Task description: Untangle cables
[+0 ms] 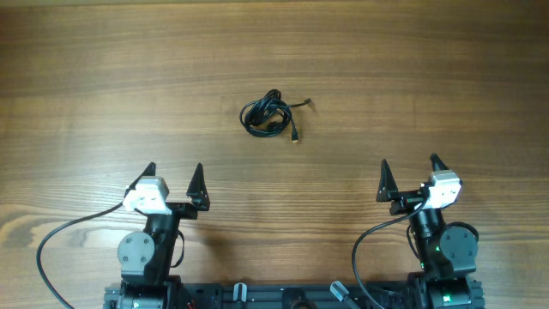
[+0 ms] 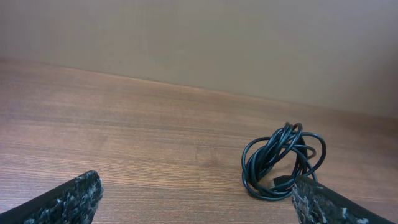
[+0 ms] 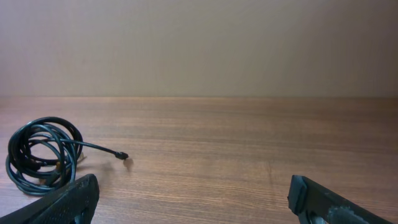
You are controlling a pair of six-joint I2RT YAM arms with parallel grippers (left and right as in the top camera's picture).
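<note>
We'd call this a robotics lab bench, not somebody's home. We're looking at a plain wood-grain table (image 1: 103, 69) with a bare beige wall (image 3: 199, 43) behind it, plus a left arm (image 1: 147, 245) and a right arm (image 1: 442, 245) mounted on a black frame (image 1: 257, 296) along one edge, wires (image 1: 60, 236) trailing off them.

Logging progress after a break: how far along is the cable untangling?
Done: nothing; the cables lie in one coiled bundle on the table, two plug ends trailing out. In hand: nothing; the left gripper and right gripper stand open, apart from the bundle. Left: all the untangling.
</note>
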